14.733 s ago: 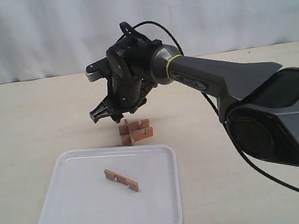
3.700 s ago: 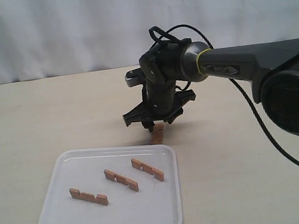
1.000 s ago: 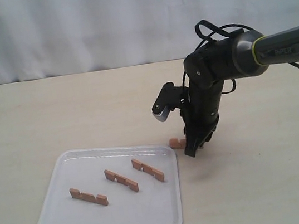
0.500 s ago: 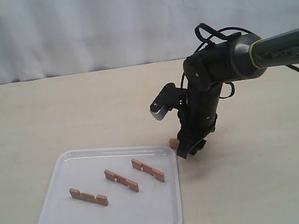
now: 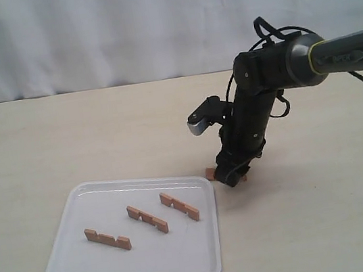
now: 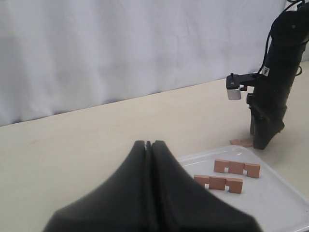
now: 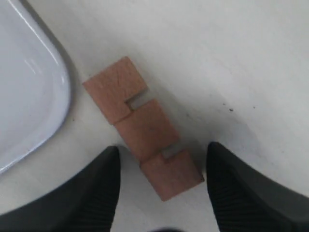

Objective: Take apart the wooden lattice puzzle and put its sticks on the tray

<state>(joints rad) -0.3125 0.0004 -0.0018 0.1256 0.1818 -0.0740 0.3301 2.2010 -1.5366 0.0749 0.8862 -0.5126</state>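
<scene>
**Desk:** Exterior view, list it.

**Me:** Item one: tray (image 5: 70, 262), white, on the counter (image 5: 66, 139). Items two to four stand on edge inside it, apart from one another: left stick (image 5: 107, 239), middle stick (image 5: 147, 219), right stick (image 5: 180, 206). Item five: fourth stick (image 5: 209, 173), on the counter just beside the tray's far right corner, mostly hidden behind my right fingers (image 5: 230, 175), which point down at it.

**Desk:** Left wrist view?

**Me:** My left fingers (image 6: 148, 145) are pressed tip to tip and hold nothing. Beyond them, two sticks in the tray (image 6: 270, 203). The fourth stick (image 6: 240, 142) is on the counter at the foot of the right arm (image 6: 275, 96).

**Desk:** Right wrist view?

**Me:** The fourth stick (image 7: 142, 125) lies flat on the counter with two notches along one edge, beside the tray's rounded corner (image 7: 29, 96) and not touching it. My right fingers (image 7: 96, 193) stand wide, one on either side of the stick's end, with a gap on each side.
</scene>
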